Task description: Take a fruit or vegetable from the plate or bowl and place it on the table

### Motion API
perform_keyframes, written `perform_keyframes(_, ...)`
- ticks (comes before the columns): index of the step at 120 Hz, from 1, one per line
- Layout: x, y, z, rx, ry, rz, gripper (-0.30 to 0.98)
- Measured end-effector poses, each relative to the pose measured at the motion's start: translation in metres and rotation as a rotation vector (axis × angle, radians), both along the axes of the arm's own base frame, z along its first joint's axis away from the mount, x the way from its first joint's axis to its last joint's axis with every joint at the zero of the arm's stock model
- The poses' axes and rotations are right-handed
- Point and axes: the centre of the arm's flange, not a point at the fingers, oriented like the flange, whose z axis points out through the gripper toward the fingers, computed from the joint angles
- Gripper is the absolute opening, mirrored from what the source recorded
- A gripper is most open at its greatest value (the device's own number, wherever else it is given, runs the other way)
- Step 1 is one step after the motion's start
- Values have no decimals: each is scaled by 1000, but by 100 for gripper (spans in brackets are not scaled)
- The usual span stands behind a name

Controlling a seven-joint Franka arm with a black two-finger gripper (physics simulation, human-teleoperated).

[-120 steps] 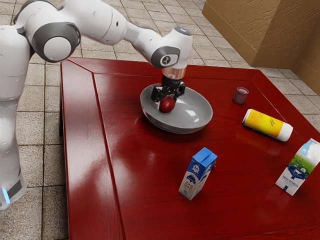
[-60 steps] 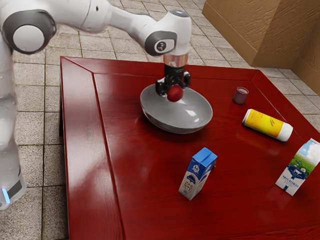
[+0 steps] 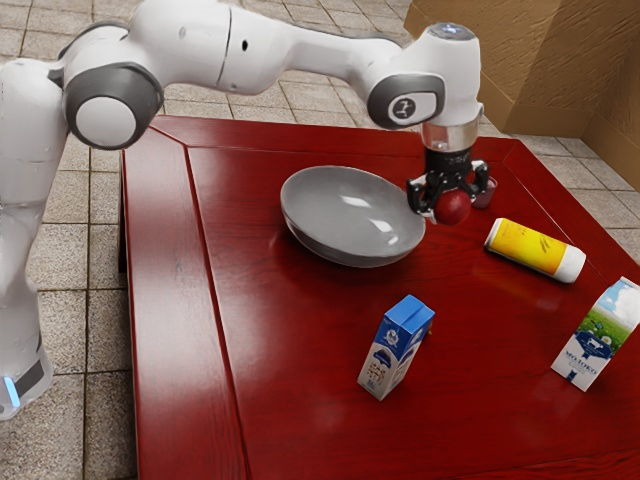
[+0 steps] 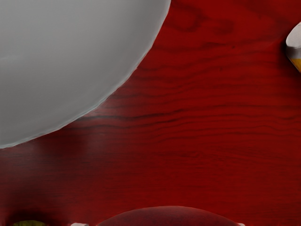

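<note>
With the red fruit (image 3: 453, 208) pinched between both fingers of my gripper (image 3: 451, 205), I judge the pick to be done. The fruit hangs outside the bowl (image 3: 345, 215), beyond its rim on the exterior view's right, and seems to be above the tabletop (image 3: 300, 330). Left for me are the lowering and the release; I'd want the fruit resting before I let go, since a round thing could roll.

As for containers, the bowl shows me its grey inside, with pale patches of light on it. Past the bowl, partly behind the gripper, stands a cup (image 3: 485, 191) whose contents I can't make out. A yellow can (image 3: 534, 248) lies on its side, farther from the bowl than the fruit, so I'd set down between bowl and can.
</note>
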Motion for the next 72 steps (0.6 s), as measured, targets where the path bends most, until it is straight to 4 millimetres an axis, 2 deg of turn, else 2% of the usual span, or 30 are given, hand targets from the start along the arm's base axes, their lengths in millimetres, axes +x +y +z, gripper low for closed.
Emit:
perform_keyframes(18, 28, -22, -5, -7, -23, -30, 30)
perform_keyframes(26, 31, -18, -4, -8, -26, -28, 30)
perform_keyframes(34, 33, -6, -9, -6, -17, -24, 46)
perform_keyframes(50, 29, 0, -12, 0, -8, -46, 60)
perform_keyframes(54, 21, 3, -15, -5, 6, -47, 62)
perform_keyframes(58, 8, 17, -27, -8, 42, -22, 63)
perform_keyframes(62, -6, 27, -24, -32, 49, 10, 64)
perform_keyframes(65, -19, 30, -15, -52, 49, 32, 65)
perform_keyframes(72, -62, 32, 28, -102, 49, 75, 66)
